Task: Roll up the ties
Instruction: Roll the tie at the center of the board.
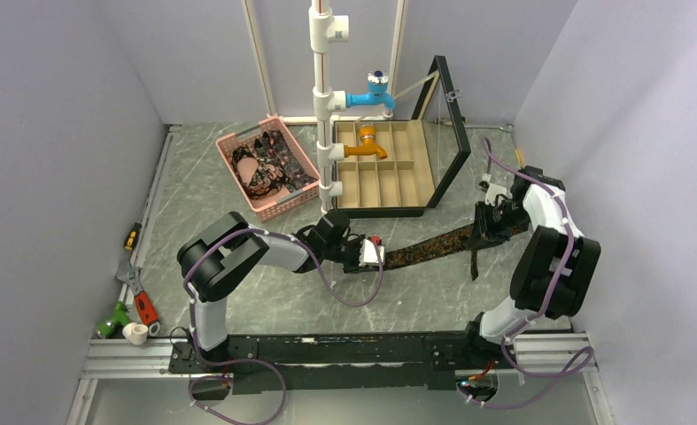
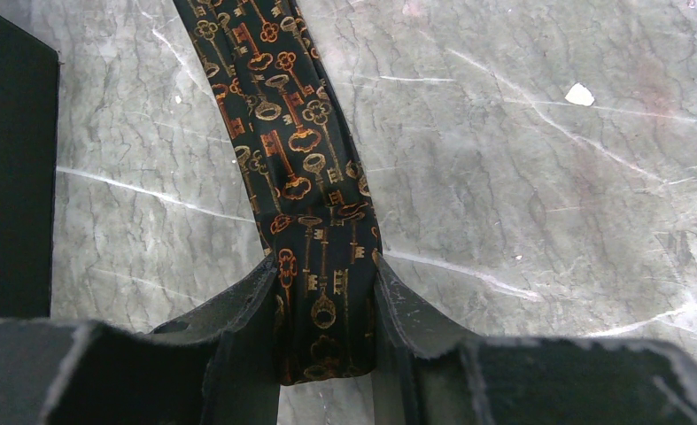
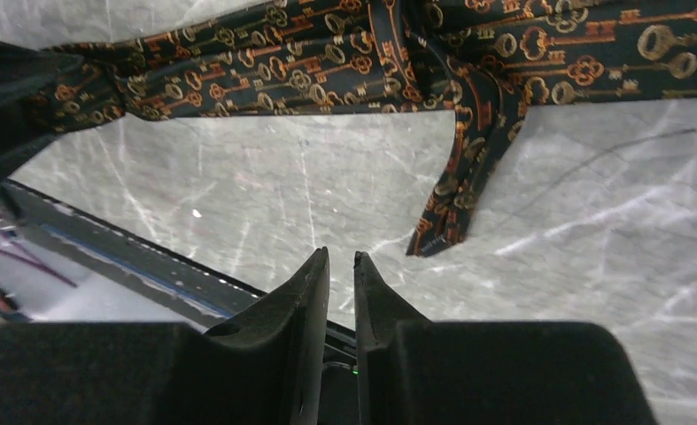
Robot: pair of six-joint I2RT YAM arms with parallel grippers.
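Tie (image 1: 433, 245) lies stretched on the table (image 1: 433, 305): soft, light, slippery. My left gripper (image 2: 325, 276) pinches one end. My right gripper (image 3: 341, 261) is nearly pressed together, empty. Best hold: flat across the width.

Pale grey walls (image 1: 52, 133) enclose a seemingly marble-patterned grey tabletop (image 1: 433, 292).

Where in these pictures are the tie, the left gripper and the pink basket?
tie (image 2: 282, 150): left wrist view, patterned cloth.
left gripper (image 2: 325, 283): left wrist view, between its fingertips.
pink basket (image 1: 291, 204): top external view, near wall.
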